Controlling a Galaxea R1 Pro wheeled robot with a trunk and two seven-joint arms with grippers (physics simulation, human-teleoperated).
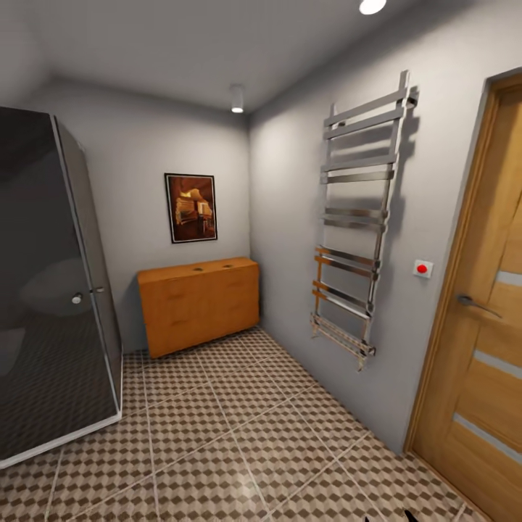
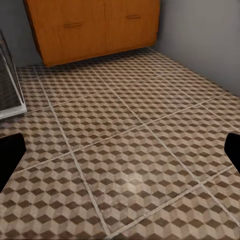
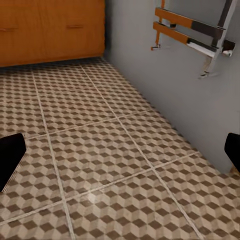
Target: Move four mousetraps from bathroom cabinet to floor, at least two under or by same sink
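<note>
Cabinet: I see it far, against the wall.
Bathroom floor: patterned tile.
Left end effector: wide.
Right end effector: wide.

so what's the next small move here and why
Probably drive forward across the bathroom floor toward the cabinet. It stands against the far wall, well beyond both arms. The left gripper and right gripper look open with nothing between the fingers, over bare tiles.

Cabinet on bathroom floor
</note>
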